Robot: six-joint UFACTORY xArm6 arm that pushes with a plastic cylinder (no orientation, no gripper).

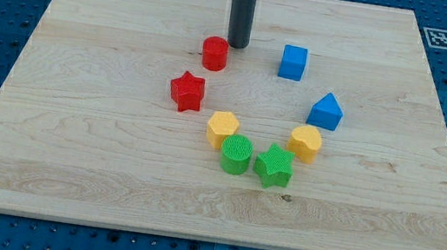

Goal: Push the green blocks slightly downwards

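Observation:
A green cylinder (236, 154) and a green star (274, 165) sit side by side, touching, in the lower middle of the wooden board (75, 122). My tip (236, 45) stands in the upper middle of the board, just to the right of and above a red cylinder (214, 54). The tip is well above the green blocks and touches neither of them.
A red star (186, 91) lies left of centre. A yellow hexagon (222, 128) touches the green cylinder's upper left. Another yellow block (305, 143) sits up and right of the green star. A blue cube (293, 62) and a blue triangular block (325, 111) lie to the right.

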